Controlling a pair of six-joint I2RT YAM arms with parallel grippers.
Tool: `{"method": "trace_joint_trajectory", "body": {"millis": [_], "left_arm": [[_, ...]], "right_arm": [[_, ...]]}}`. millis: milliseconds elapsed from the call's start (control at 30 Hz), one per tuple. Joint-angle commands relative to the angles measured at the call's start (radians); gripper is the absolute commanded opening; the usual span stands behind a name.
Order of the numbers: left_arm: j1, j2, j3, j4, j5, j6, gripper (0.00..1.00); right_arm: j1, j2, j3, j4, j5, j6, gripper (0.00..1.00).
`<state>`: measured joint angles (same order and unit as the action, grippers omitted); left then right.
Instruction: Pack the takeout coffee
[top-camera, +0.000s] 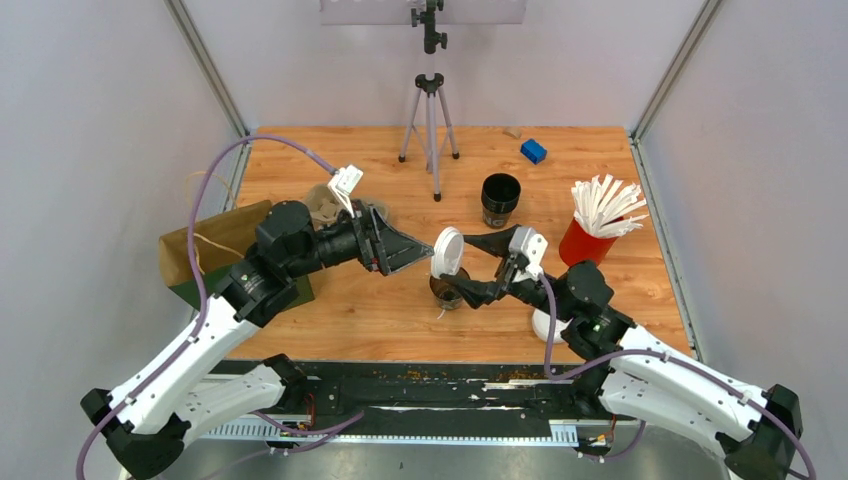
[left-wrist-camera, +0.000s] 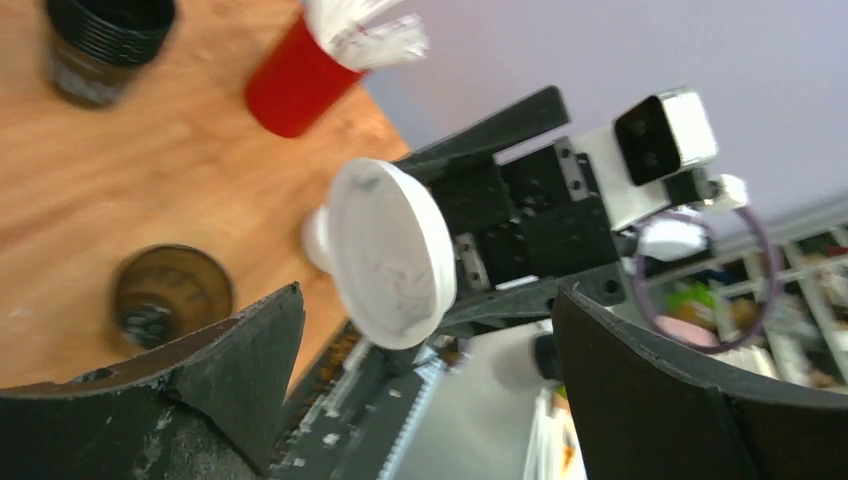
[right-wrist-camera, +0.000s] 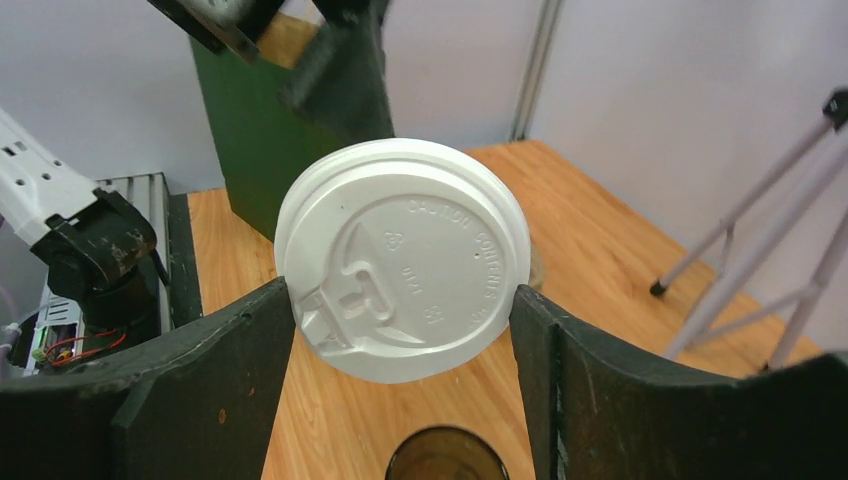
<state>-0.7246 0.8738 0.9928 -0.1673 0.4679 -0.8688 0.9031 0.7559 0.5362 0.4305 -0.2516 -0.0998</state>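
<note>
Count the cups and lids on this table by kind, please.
Open dark brown paper cup: 1
Stack of black lidless cups: 1
Red cup of white sticks: 1
White round plastic lid, in right gripper: 1
White round thing behind right arm, kind unclear: 1
Total: 5

Lid (right-wrist-camera: 402, 272): plain white, raised lettering. Cup (top-camera: 442, 292) below it: dk brown-black outside, brown inside. Left tool (top-camera: 425, 250) & right tool (right-wrist-camera: 402, 300): black, scuffed grey. Counter (top-camera: 380, 310): orange-brown wood grain. Far right: red cup (top-camera: 583, 245) w/ white sticks (top-camera: 605, 205), black cup stack (top-camera: 500, 200), blue block (top-camera: 533, 151). Left: brown bag (top-camera: 200, 245), dk green lower part.
</note>
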Motion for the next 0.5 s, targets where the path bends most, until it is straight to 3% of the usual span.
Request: {"method": "trace_joint_trajectory", "body": {"millis": [0,200,300,467], "left_arm": [[0.002,0.006,0.109,-0.260,-0.252,0.290,1.00],[0.010,0.037,0.131,-0.418,-0.435,0.448,1.00],[0.042,0.062,0.110,-0.424,-0.383,0.437,1.00],[0.139,0.061,0.045,-0.349,-0.259,0.383,1.00]], "right_arm": [[0.007,-0.054,0.108,-0.255,0.167,0.081,0.70],[0.007,-0.003,0.282,-0.660,0.312,0.193,0.70],[0.007,0.071,0.383,-0.877,0.382,0.261,0.71],[0.007,0.211,0.523,-1.062,0.397,0.353,0.72]]}}
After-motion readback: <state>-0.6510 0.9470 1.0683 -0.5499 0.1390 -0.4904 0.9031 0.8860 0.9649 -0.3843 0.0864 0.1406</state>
